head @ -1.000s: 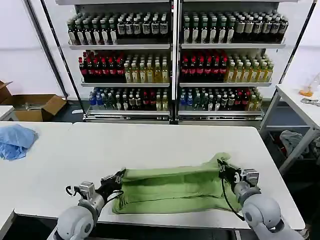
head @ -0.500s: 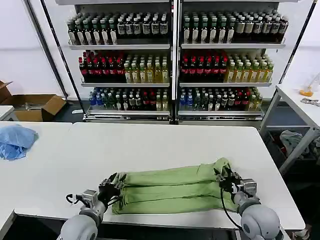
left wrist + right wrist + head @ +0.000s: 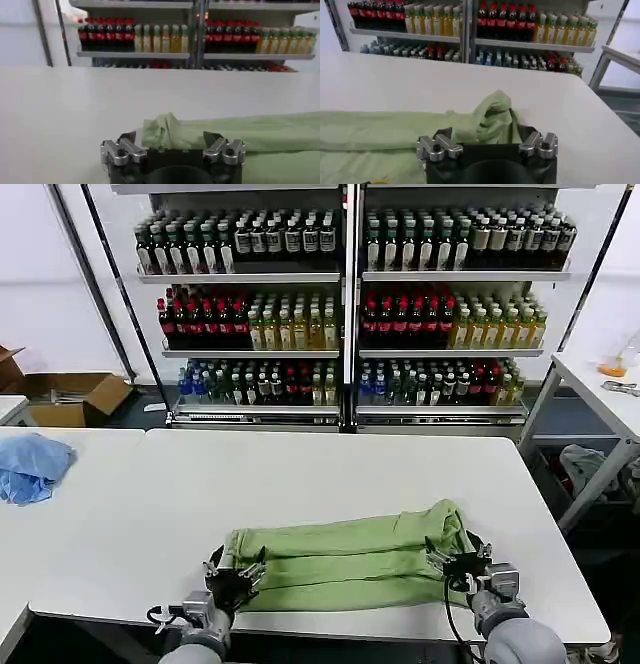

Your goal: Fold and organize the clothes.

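Observation:
The clothes are one light green shirt (image 3: 350, 559), folded into a long narrow band lying across the near part of the white table (image 3: 300, 474). My left gripper (image 3: 236, 572) sits at the band's left end, low over the table, with its jaws spread wide. In the left wrist view the shirt's bunched end (image 3: 165, 131) lies just ahead of the open left gripper (image 3: 170, 139). At the other end my right gripper (image 3: 456, 558) is open too. The right wrist view shows the shirt's crumpled end (image 3: 492, 117) in front of the right gripper (image 3: 487, 136).
A light blue cloth (image 3: 30, 466) lies on the neighbouring table at far left. Behind the table stand shelves of bottles (image 3: 345, 314). A cardboard box (image 3: 70, 396) sits on the floor at back left. Bare tabletop stretches beyond the shirt.
Both grippers have drawn back toward the table's front edge, let go of the shirt's ends and opened. The shirt has settled into a narrower folded band.

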Controlling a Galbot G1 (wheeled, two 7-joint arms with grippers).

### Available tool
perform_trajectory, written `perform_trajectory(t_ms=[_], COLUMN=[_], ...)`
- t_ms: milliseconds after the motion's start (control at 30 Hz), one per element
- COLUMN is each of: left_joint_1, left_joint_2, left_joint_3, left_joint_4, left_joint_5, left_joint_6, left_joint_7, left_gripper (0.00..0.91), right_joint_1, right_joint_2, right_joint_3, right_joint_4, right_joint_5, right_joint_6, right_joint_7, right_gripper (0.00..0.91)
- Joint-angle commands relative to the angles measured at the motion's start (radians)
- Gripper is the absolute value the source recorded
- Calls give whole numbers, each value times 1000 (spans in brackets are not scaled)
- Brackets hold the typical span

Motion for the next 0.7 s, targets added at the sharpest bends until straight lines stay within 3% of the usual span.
perform_trajectory(t_ms=[33,67,133,400,700], left_joint_1=[36,36,35,43,21], left_joint_2=[-115,-119,-123,-106,44], left_joint_3=[16,17,17,1,-172], left_joint_4=[59,68,83,84,88], left_joint_5=[158,163,169,138,-9], left_joint_6=[-48,-53,-64,-67,-62], left_joint_7=[-49,-49,-48,-28,14], left_gripper=[282,141,50,20,20], right_joint_1=[-30,-30,-31,-41,-32], right_joint_2=[4,3,1,-4,5], right_joint_3=[8,7,9,17,8], right_joint_4=[19,21,24,30,21], right_joint_5=[-16,-16,-16,-12,-9], right_joint_6=[3,3,2,6,17], right_joint_7=[2,2,3,6,8], right_gripper=[907,907,907,907,907])
